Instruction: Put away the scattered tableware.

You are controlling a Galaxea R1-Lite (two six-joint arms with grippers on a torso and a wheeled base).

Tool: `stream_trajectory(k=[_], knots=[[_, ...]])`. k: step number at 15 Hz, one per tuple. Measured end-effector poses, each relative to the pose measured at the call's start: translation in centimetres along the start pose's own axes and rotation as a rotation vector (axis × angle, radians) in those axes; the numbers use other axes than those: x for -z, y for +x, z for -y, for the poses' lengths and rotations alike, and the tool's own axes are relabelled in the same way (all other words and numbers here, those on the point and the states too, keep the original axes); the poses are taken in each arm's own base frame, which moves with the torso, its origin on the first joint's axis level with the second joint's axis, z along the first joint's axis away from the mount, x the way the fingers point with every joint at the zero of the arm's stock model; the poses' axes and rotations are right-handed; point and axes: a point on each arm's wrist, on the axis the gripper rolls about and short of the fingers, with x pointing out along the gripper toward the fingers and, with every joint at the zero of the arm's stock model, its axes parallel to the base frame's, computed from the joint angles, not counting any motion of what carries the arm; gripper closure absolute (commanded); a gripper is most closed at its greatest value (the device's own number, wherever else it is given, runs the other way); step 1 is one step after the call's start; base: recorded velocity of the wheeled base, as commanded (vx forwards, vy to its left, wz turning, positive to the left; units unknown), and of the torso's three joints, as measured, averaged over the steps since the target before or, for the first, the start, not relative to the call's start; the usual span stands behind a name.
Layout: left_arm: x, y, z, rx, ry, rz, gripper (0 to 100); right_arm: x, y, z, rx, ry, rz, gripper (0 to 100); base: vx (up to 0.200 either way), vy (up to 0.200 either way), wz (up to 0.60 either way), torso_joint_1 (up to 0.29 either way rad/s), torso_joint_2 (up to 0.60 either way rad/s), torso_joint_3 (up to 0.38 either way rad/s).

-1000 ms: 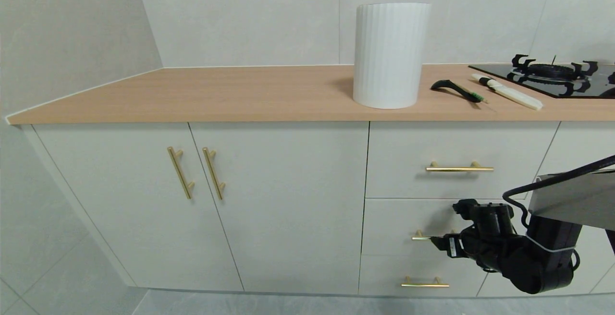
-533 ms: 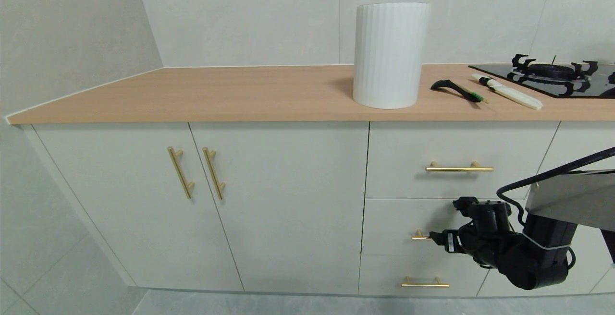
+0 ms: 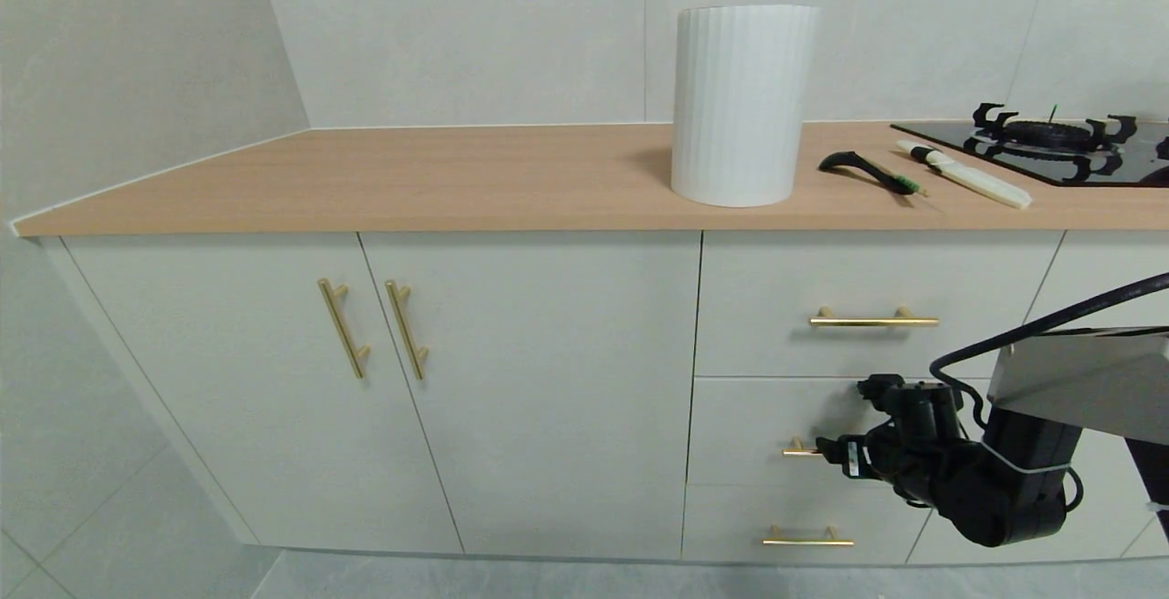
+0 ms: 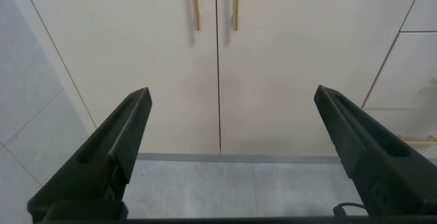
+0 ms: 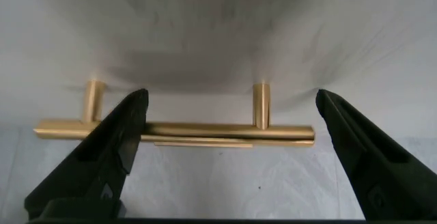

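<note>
Pale kitchen cabinets stand under a wooden countertop (image 3: pixel 411 174). At lower right, the right claw (image 3: pixel 826 449) is spread wide at the middle drawer's gold handle (image 5: pixel 174 130), which shows across the gap between its fingers, ungripped. The left claw (image 4: pixel 232 101) is released too, facing the double cupboard doors (image 4: pixel 273 67). At upper right on the countertop, a black peeler (image 3: pixel 866 168) and a white knife (image 3: pixel 970 182) lie between the white ribbed canister (image 3: pixel 742 106) and the stove (image 3: pixel 1050 138).

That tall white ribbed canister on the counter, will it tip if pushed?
Possibly: the canister is taller than wide, so a push near its top may tip it. Pushed low, it would likely slide on the smooth wooden counter; it looks rigid.
</note>
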Motion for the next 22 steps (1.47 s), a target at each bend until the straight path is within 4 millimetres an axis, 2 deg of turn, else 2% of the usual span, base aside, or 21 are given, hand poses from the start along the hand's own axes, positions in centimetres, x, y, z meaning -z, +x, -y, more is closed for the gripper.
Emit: stream_trajectory(k=[22], knots=[[0.00, 0.00, 0.00, 0.000, 0.000, 0.000, 0, 0.86, -0.02, -0.08, -0.001, -0.014, -0.031, 0, 0.000, 0.000, 0.00, 0.000, 0.00, 0.000]])
